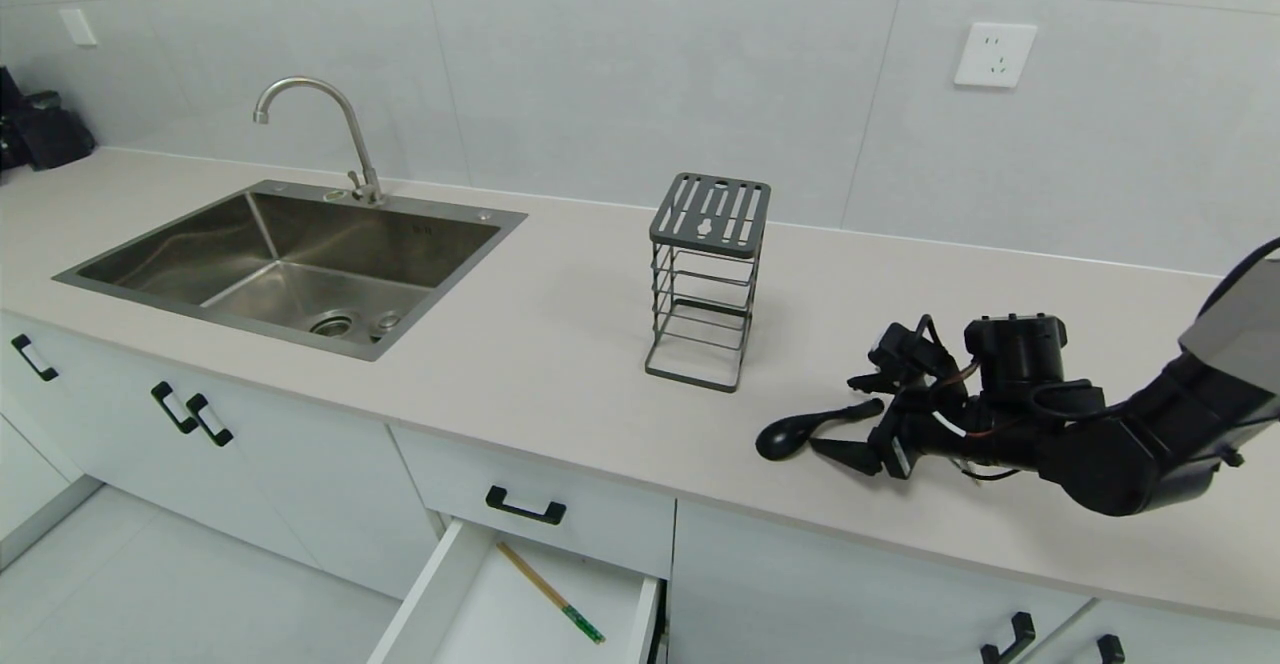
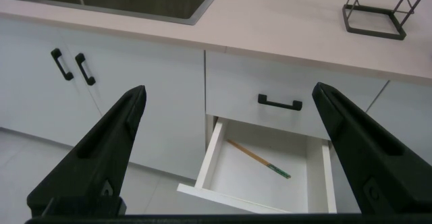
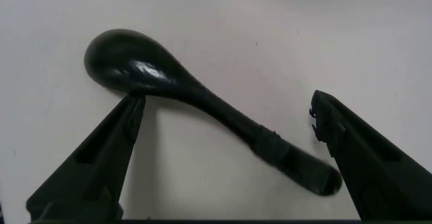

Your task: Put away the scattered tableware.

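While poised wide open and empty, straddles black spoon [image 3: 202, 102] with right gripper [image 1: 833, 412], the nearer one. Lies flat on surface [image 1: 600, 384], handle toward gripper, bowl pointing to robot's left.

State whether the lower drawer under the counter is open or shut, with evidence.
Open: the drawer juts out from the cabinet front, its white floor exposed with a chopstick lying inside.
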Robot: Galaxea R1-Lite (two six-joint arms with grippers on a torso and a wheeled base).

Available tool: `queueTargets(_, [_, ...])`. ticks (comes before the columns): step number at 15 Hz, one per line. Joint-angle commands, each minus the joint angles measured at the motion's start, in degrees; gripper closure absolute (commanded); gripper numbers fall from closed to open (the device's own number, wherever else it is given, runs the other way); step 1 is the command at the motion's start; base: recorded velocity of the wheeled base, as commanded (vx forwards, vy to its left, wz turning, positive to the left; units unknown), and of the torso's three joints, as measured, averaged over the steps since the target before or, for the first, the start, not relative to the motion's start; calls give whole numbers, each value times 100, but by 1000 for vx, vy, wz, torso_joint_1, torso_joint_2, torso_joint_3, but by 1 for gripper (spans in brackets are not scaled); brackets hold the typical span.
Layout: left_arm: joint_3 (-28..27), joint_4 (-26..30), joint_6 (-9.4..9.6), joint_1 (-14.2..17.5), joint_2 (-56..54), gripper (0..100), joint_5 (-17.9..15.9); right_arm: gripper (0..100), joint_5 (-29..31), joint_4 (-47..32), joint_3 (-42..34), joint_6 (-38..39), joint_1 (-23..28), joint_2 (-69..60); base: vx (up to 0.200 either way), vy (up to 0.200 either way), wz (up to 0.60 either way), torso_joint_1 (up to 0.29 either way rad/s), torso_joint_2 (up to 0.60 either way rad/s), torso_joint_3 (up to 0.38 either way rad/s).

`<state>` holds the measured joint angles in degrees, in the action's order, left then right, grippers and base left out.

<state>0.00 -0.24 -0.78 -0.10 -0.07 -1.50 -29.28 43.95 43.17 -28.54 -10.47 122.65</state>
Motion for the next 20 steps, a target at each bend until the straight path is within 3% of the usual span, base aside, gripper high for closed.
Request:
queueTargets(1, [0,-2,-1,10,7,0,1,0,1,9,280,68,-139,356,0,0,0,0,0,0])
queueTargets(5, [0,-2,-1,1,7,0,1,0,37,9,675,551,-438,567,0,0,0,0,0,0])
queueTargets(11, [0,-2,-1,1,7,0,1,0,458,17,623,753,-473,541,0,0,0,0,0,0])
queueTargets(12, [0,-2,-1,1,7,0,1,100,458,17,552,753,-447,514,0,0,0,0,0,0])
queueTargets(16, [0,-2,-1,1,7,0,1,100,458,26,377,762,-421,365,0,0,0,0,0,0])
queueTargets(20, [0,-2,-1,1,7,0,1,100,432,721,122,815,-473,101,0,0,0,0,0,0])
